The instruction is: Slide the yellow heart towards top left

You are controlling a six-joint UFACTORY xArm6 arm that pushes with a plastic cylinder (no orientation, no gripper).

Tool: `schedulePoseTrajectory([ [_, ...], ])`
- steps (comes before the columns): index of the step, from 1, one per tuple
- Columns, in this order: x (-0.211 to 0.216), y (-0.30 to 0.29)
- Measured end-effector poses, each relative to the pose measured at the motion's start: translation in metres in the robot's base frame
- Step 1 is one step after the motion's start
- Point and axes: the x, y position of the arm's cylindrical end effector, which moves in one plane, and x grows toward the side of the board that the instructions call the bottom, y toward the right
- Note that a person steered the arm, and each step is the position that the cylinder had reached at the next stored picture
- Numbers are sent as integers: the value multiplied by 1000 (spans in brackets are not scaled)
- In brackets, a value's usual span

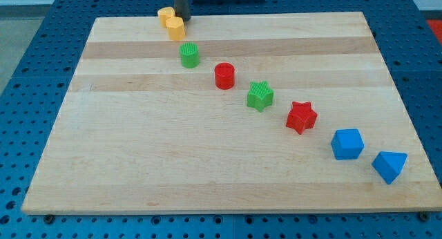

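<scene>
The end effector is a bare rod with nothing to open or close, and my tip (182, 18) is seen at the frame's top edge, touching two yellow blocks (172, 22), the heart not told apart, above a green cylinder (189, 55) on the counter (138, 156).

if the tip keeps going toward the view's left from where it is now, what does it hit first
Likely the upper yellow block. My tip sits just right of it, above the lower yellow block. Depth is unclear; it may already touch.
</scene>
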Motion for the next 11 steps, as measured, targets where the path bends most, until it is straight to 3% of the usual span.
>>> schedulePoseTrajectory([
  [3,0,-58],
  [11,0,-142],
])
